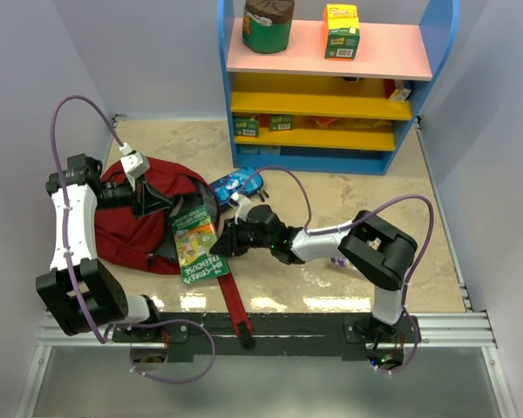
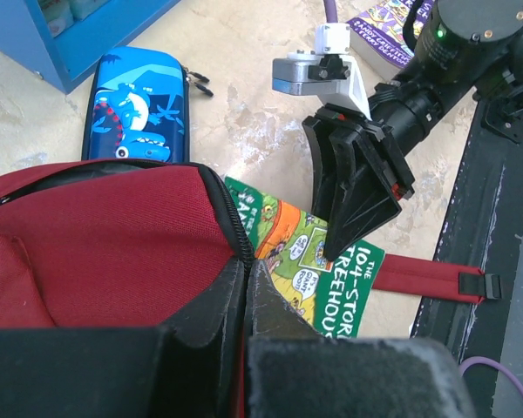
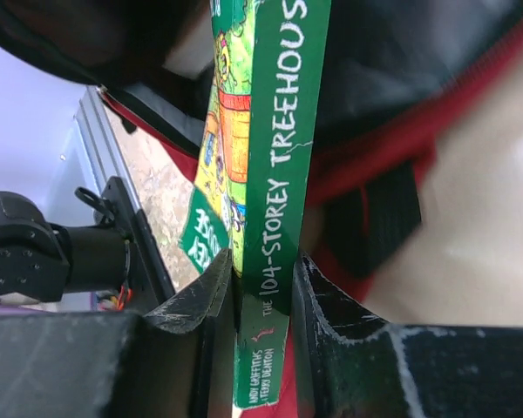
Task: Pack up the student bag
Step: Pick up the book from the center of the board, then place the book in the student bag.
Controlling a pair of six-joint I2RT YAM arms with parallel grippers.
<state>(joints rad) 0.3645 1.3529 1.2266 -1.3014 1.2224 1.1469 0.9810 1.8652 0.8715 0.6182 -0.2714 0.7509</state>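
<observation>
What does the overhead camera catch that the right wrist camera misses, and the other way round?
Only overhead: the shelf unit, the blue pencil case, and the left gripper gripping the rim of the student bag. Only the right wrist: the spine lettering of the green book up close, pinched in the right gripper. Both: that book and the red bag.

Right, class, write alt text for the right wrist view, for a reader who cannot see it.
The right gripper clamps a green book, The 104-Storey Treehouse, its spine facing the camera. Just behind the book lies the red backpack, its dark opening filling the top of the view.
</observation>
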